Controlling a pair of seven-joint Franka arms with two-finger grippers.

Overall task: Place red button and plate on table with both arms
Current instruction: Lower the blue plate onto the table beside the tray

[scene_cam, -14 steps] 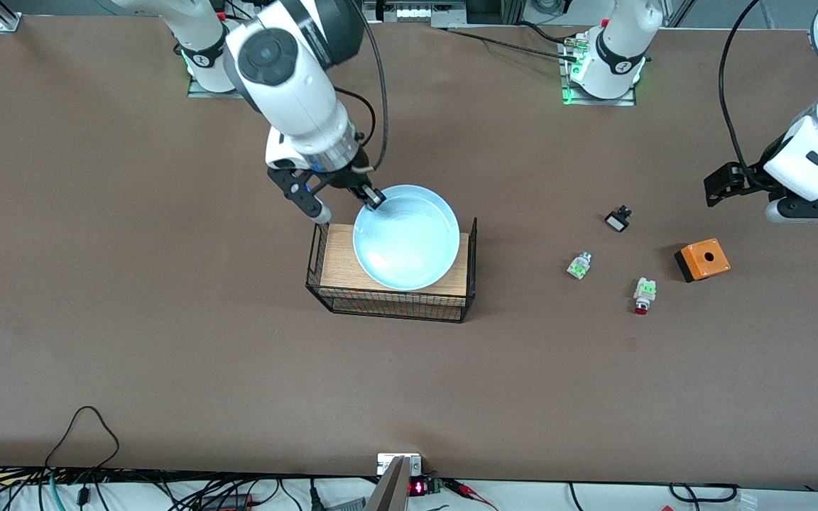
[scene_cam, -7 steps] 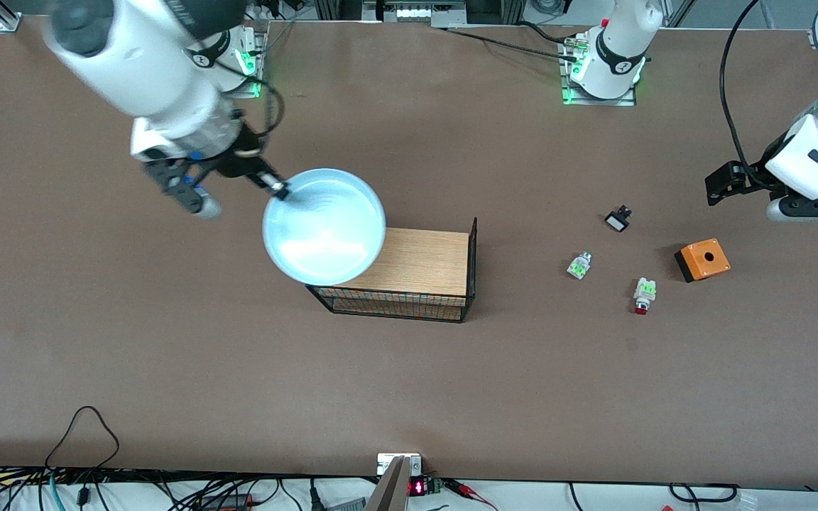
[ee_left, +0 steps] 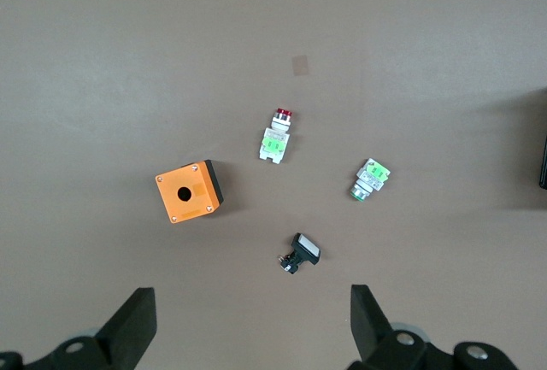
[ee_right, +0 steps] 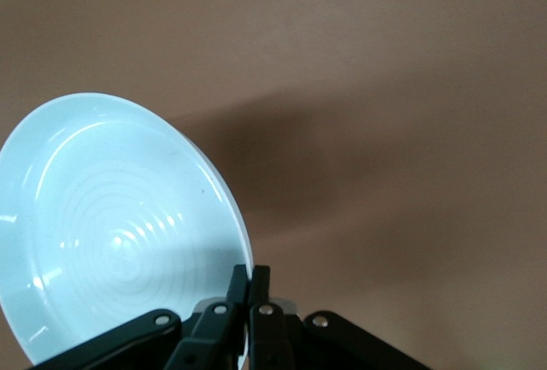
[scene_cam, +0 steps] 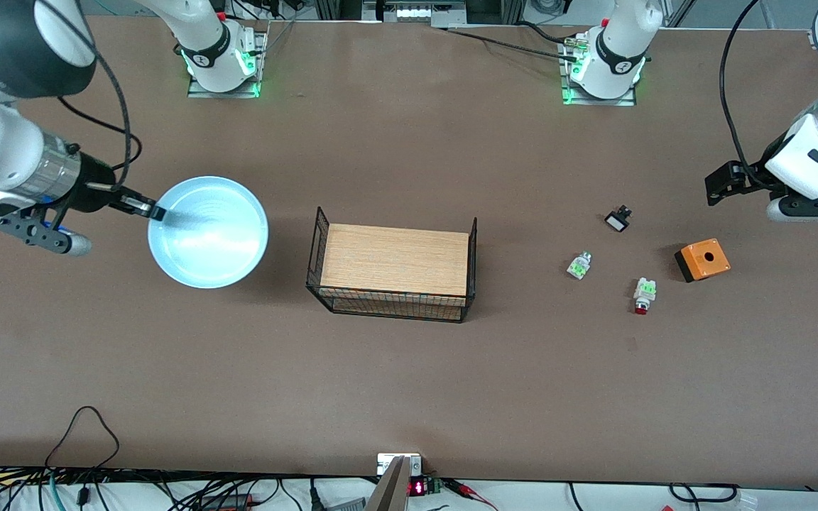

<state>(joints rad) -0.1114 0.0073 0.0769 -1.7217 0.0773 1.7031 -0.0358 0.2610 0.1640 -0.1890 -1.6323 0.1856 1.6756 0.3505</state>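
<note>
My right gripper (scene_cam: 153,211) is shut on the rim of the pale blue plate (scene_cam: 208,233) and holds it over the table (scene_cam: 409,369) at the right arm's end, beside the basket stand. The right wrist view shows the fingers (ee_right: 238,289) pinching the plate's edge (ee_right: 111,225). The red button (scene_cam: 643,295) lies on the table at the left arm's end, red cap toward the front camera; it also shows in the left wrist view (ee_left: 275,137). My left gripper (ee_left: 248,336) is open and empty, up over the table's end by the small parts.
A black wire basket stand with a wooden top (scene_cam: 395,264) stands mid-table. Near the red button lie a green-white part (scene_cam: 579,265), a small black-and-white part (scene_cam: 618,218) and an orange box (scene_cam: 701,260).
My right gripper has carried the plate off the basket stand's top, toward the right arm's end of the table and higher. The left arm has not moved.
</note>
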